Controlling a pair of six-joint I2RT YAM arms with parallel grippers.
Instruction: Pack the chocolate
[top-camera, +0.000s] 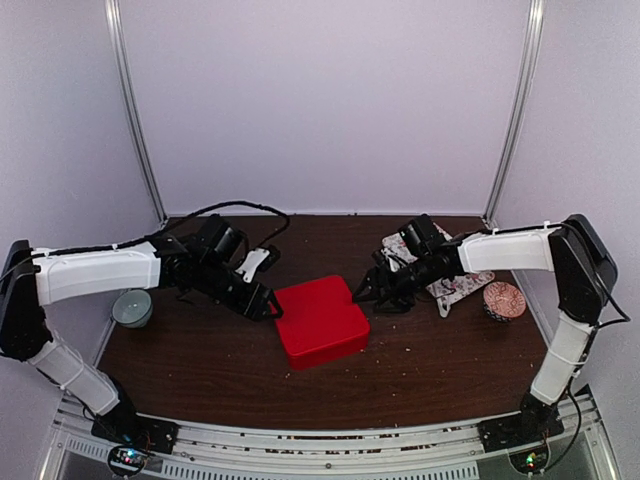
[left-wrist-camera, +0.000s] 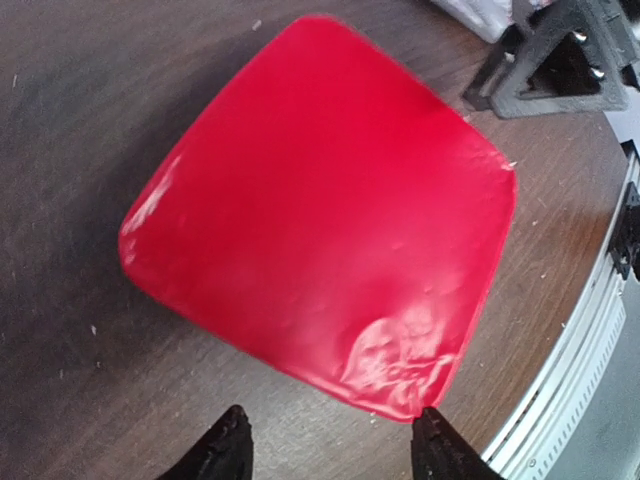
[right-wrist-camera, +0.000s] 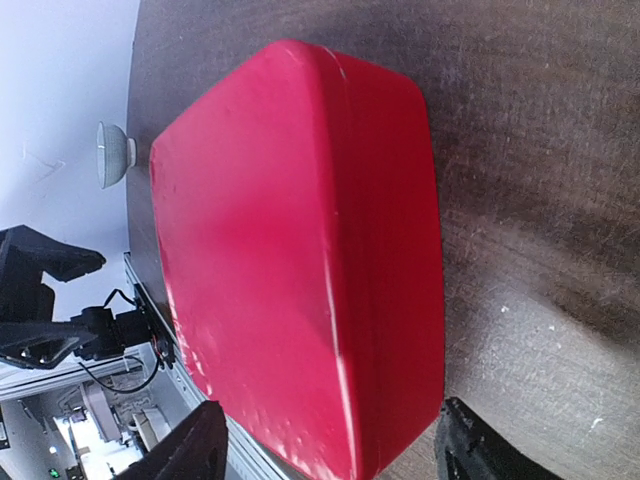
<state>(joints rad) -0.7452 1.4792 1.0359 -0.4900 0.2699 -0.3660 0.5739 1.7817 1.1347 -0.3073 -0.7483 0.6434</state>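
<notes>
A closed red box (top-camera: 320, 320) with rounded corners sits in the middle of the dark wooden table; it also fills the left wrist view (left-wrist-camera: 320, 210) and the right wrist view (right-wrist-camera: 300, 250). No chocolate lumps show in any view. My left gripper (top-camera: 268, 303) is open at the box's left edge, one fingertip (left-wrist-camera: 432, 432) touching a box corner. My right gripper (top-camera: 368, 292) is open at the box's right side, its jaws spread and empty.
A grey bowl (top-camera: 132, 307) stands at the table's left edge and shows in the right wrist view (right-wrist-camera: 113, 154). A patterned white cloth (top-camera: 455, 285) lies under the right arm. A round pinkish-brown patterned bowl (top-camera: 503, 300) lies at the right.
</notes>
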